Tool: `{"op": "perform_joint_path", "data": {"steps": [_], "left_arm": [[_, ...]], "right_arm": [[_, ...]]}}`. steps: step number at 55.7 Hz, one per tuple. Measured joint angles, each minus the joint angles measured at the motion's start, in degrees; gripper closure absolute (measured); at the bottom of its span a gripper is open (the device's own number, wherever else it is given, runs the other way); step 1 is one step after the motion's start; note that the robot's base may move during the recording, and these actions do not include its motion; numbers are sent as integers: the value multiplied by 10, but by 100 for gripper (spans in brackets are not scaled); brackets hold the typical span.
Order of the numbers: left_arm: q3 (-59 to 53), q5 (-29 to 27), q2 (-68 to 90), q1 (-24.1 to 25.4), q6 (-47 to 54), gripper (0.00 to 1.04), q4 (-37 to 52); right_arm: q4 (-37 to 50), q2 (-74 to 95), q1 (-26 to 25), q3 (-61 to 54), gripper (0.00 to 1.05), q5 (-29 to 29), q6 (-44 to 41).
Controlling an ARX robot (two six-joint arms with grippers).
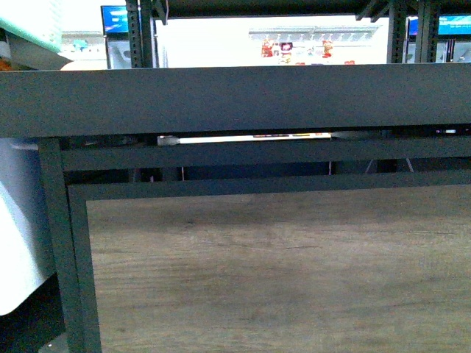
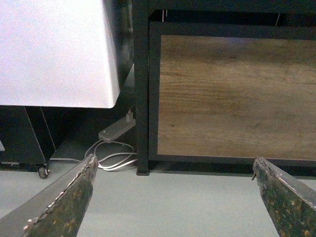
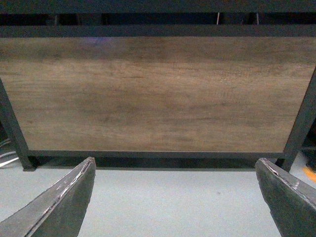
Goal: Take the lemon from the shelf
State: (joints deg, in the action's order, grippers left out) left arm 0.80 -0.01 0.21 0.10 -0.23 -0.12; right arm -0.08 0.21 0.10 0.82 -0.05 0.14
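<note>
The shelf [image 1: 235, 99] fills the front view: a black tray edge runs across the upper part, with a brown wood-grain panel [image 1: 280, 272] below it in a black frame. No lemon shows in any view. Neither arm appears in the front view. My left gripper [image 2: 173, 170] is open over grey floor, facing the shelf's left leg [image 2: 142, 98] and the wood panel [image 2: 237, 94]. My right gripper [image 3: 175, 168] is open too, low before the wood panel [image 3: 153, 94], with nothing between its fingers.
A white cabinet [image 2: 54, 49] stands left of the shelf, with a power strip and white cables [image 2: 116, 148] on the floor beside the leg. A black wheeled unit [image 2: 22, 143] sits further left. Behind the shelf, bright store racks [image 1: 294, 44] show.
</note>
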Motion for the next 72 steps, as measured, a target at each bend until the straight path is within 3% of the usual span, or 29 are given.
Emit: {"op": "perform_joint_path", "data": {"steps": [72], "left_arm": [[0, 0, 0, 0, 0, 8, 0]], "right_arm": [[0, 0, 0, 0, 7, 1, 0]]}}
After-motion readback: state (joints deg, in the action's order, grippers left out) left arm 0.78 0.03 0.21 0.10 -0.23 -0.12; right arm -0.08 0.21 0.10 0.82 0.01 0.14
